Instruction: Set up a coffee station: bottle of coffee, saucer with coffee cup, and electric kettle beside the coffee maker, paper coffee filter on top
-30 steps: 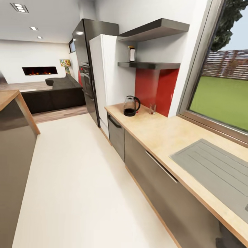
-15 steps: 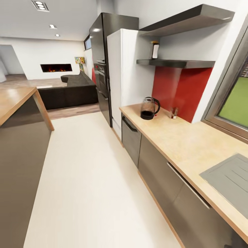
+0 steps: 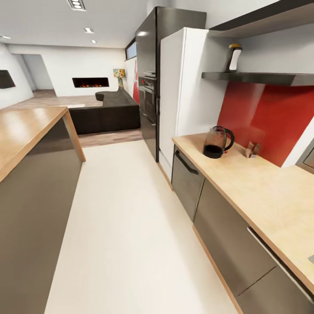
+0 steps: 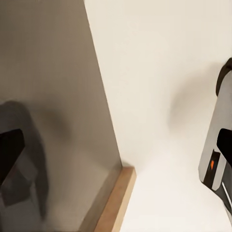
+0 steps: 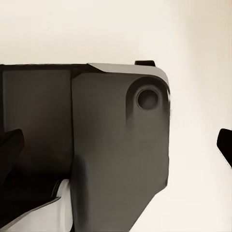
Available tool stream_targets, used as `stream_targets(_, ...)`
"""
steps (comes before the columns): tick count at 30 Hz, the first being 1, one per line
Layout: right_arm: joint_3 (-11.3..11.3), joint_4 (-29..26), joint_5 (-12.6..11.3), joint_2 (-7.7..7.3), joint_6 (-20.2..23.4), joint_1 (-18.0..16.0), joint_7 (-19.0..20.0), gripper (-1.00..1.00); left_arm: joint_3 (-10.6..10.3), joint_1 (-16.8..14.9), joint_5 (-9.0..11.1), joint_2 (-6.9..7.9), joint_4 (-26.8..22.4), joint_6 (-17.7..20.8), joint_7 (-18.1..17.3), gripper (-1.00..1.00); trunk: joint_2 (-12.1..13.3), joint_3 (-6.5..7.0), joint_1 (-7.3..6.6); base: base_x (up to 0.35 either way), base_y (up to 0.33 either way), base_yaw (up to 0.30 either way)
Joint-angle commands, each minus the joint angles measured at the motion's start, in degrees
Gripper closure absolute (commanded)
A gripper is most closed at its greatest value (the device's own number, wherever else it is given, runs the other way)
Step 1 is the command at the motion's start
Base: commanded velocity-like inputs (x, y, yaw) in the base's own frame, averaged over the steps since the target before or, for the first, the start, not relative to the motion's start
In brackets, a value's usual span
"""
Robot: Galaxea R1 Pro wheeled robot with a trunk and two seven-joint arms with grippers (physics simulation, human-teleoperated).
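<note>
Left pincer (image 4: 116,154): black fingertips at opposite frame edges, spread apart, nothing between, over pale floor (image 4: 159,72) beside a grey cabinet side. Right pincer (image 5: 116,145): tips likewise wide apart, empty, above a dark robot part and floor. In head view, bench (image 3: 261,187) runs along the right. Kettle (image 3: 216,142) stands at its far end, near the red backsplash (image 3: 261,117). Small glass (image 3: 252,149) just right of kettle. Coffee bottle (image 3: 233,57) on the shelf (image 3: 257,78) above, beside white fridge (image 3: 183,87). Island (image 3: 26,131) at left.

countertop (image 3: 261,192): matt wood | splashback (image 3: 266,117): glossy red | kettle (image 3: 216,142): glass
</note>
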Motion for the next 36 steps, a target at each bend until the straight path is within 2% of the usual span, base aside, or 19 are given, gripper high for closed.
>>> stream_targets(1,0.03,0.02,0.06,0.04,-0.12,-0.03,-0.24,-1.00,0.39,-0.08,-0.46,0.00,0.09,-0.24,0.07,-1.00,-0.10,-0.17,0.06,0.322,0.101,0.212)
stream_targets(11,0.03,0.07,0.06,-0.01,-0.24,-0.03,-0.24,-1.00,0.39,-0.07,-0.46,0.00,0.09,-0.24,0.07,-1.00,-0.10,-0.25,0.06,0.333,0.021,0.216)
stream_targets(36,0.12,0.16,0.12,0.08,-0.33,-0.03,-0.24,-1.00,0.70,-0.08,-0.37,0.00,0.09,-0.15,0.07,-1.00,-0.10,1.94,0.06,0.335,0.000,0.028)
